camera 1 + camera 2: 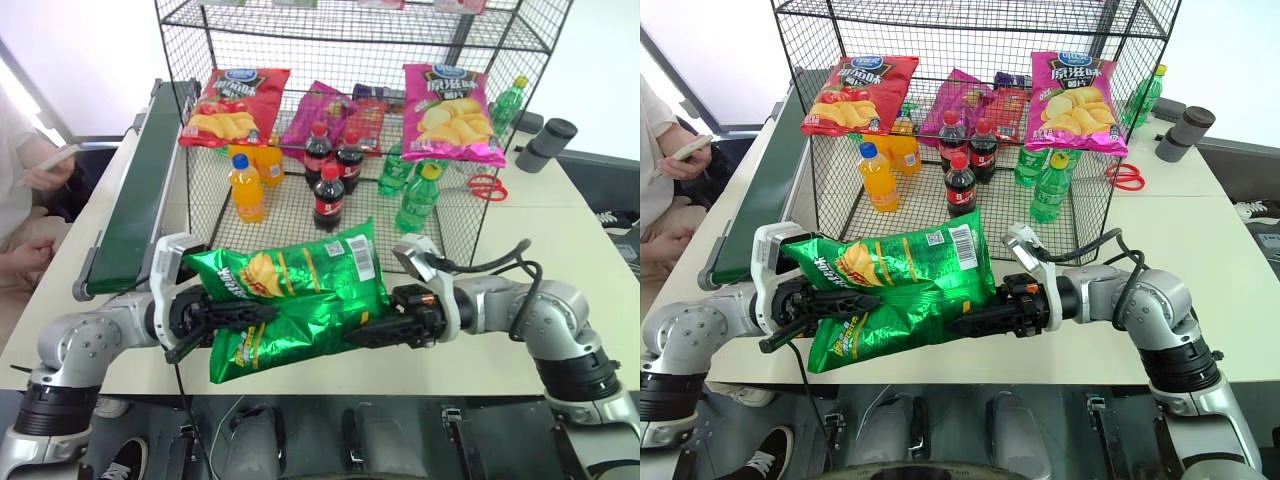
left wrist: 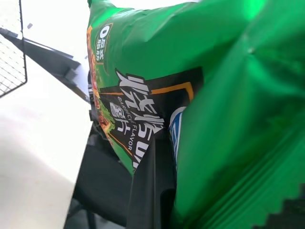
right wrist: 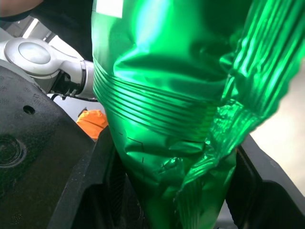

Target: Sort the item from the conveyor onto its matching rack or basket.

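The item, a glossy green crisp bag [image 1: 300, 290], hangs crosswise above the table's front edge, between my two arms. My left gripper [image 1: 235, 315] is shut on its left end, the printed side facing up; the bag [image 2: 228, 95] lies against a black finger [image 2: 152, 191] in the left wrist view. My right gripper [image 1: 370, 332] is still closing, half open, around the crimped right end; in the right wrist view that crumpled foil [image 3: 167, 95] lies between both parted fingers [image 3: 90, 181], not yet pinched. The dark-green conveyor [image 1: 135, 190] runs along the left. The black wire rack [image 1: 470, 215] stands behind the bag.
In the rack lean a red crisp bag [image 1: 235, 105], a purple one [image 1: 318, 112] and a pink one [image 1: 450, 110], with orange [image 1: 246, 188], cola [image 1: 329, 198] and green bottles [image 1: 418, 200] below. Red scissors [image 1: 487, 187] lie right of it. A person [image 1: 25, 200] sits at far left.
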